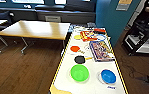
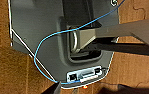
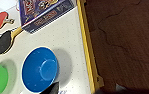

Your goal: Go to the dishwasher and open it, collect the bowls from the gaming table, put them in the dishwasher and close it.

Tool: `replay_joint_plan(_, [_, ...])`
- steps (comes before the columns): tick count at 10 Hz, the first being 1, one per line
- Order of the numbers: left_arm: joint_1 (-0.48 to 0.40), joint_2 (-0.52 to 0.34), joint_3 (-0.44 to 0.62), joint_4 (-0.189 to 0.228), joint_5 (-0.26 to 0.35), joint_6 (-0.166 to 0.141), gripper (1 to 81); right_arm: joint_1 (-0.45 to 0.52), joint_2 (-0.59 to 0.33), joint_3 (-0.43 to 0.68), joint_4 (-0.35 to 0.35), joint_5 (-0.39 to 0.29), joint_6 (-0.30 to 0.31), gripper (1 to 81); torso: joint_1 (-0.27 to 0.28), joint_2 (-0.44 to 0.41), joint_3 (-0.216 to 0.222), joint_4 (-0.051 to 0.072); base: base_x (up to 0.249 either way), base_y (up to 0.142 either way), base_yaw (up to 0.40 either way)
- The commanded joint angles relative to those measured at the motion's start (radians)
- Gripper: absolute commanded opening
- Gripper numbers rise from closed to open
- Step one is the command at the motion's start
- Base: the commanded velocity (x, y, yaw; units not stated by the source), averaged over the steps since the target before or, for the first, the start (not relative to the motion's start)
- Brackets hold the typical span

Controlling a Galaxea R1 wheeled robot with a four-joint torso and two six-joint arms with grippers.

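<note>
The blue bowl (image 3: 40,69) sits right under your right arm's wrist camera, open side up, on the white top of the gaming table (image 3: 72,37), close to the yellow rim on the table's right side. A dark tip at the edge of that view may be a finger of the right gripper, but you cannot tell from it whether the fingers are spread or pressed together. The left wrist camera looks down past a blue cable (image 2: 50,37) at the robot's own grey base over the wooden floor (image 2: 5,70), so you cannot tell the left gripper's state either.

Moving outward, the green bowl (image 1: 79,72) stands just beside the blue one (image 1: 108,76), to its left in the head view, both at the near end of the table. Beyond them lie a black paddle (image 1: 79,59), a red paddle (image 1: 75,48) and a board game box (image 1: 101,50).

Judging from this, the right arm is the nearer one to the blue bowl, which lies almost straight below it. The green bowl lies toward your left side. A round bowl has no long axis, so any approach angle onto its rim should serve
</note>
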Motion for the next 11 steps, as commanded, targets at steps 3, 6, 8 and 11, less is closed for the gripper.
replay_joint_plan(3, [0.002,-0.006,-0.007,-0.01,0.059,0.001,81.1,0.155,0.019,-0.024,0.014,-0.036,0.061,81.1,0.0,0.0,-0.05,0.0,0.0,0.0,0.0])
replay_joint_plan(6, [0.002,-0.006,-0.007,-0.01,0.059,0.001,81.1,0.149,0.097,-0.066,0.008,-0.021,0.067,81.1,0.001,0.001,-0.061,0.0,0.0,0.0,0.0])
replay_joint_plan(8, [0.0,-0.003,-0.008,-0.01,0.059,0.001,81.1,0.093,0.13,-0.128,0.007,0.112,0.067,81.1,0.001,0.001,-0.061,0.0,0.0,0.0,0.0])
replay_joint_plan(11, [-0.003,0.014,-0.048,-0.01,0.063,0.001,81.1,0.062,0.16,-0.18,0.004,0.212,0.065,81.1,0.001,0.001,-0.061,0.0,0.0,0.0,0.0])
